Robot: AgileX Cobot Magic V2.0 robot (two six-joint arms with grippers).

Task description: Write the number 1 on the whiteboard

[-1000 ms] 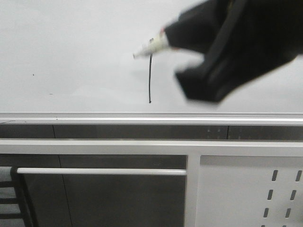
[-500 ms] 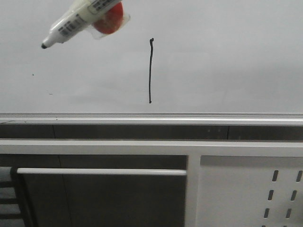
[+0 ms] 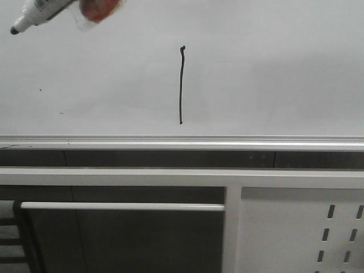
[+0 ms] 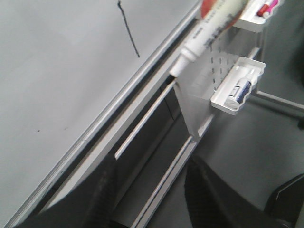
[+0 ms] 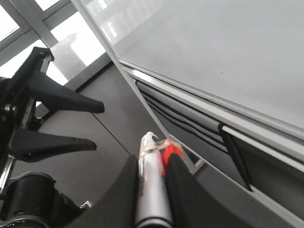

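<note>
Front view: number 1 (image 3: 181,85) on whiteboard (image 3: 273,68); marker (image 3: 40,11) print unreadable. Right pincer (image 5: 153,164) pinches marker; left pincer (image 4: 147,194) spread.

number 1 (image 3: 181,85) on whiteboard (image 3: 273,68), marker (image 3: 37,11) far left of it

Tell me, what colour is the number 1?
Black; the number 1 shows best in the front view.

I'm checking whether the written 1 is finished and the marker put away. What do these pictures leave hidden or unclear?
- Front view: the marker is cut off by the top edge; whatever holds it is out of frame.
- Right wrist view: the right gripper clamps the marker, hiding its tip.
- Left wrist view: the left gripper shows blurred dark fingers apart; the pens in the small trays are too small to identify.
- The number 1 is absent from the right wrist view.
</note>
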